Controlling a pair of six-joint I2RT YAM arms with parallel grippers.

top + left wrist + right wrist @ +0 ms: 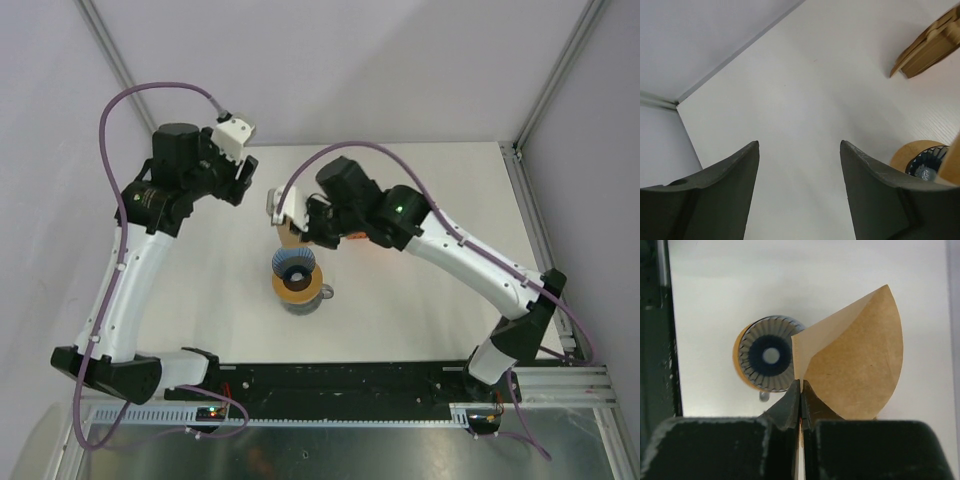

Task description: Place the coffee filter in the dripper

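Note:
The blue ribbed dripper (295,266) sits on a tan-orange ring over a glass carafe (303,300) at mid table. In the right wrist view the dripper (769,355) lies left of and beyond my fingertips. My right gripper (801,385) is shut on the seam edge of the tan coffee filter (855,365), which fans out to the right, above the table and beside the dripper. From above, the right gripper (300,230) hangs just behind the dripper. My left gripper (799,145) is open and empty over bare table, at the back left (245,180).
A stack of tan papers (927,45) lies on the table behind the carafe, mostly hidden under the right arm in the top view. The tan ring (905,155) shows at the left wrist view's right edge. Grey walls enclose the table at back and sides.

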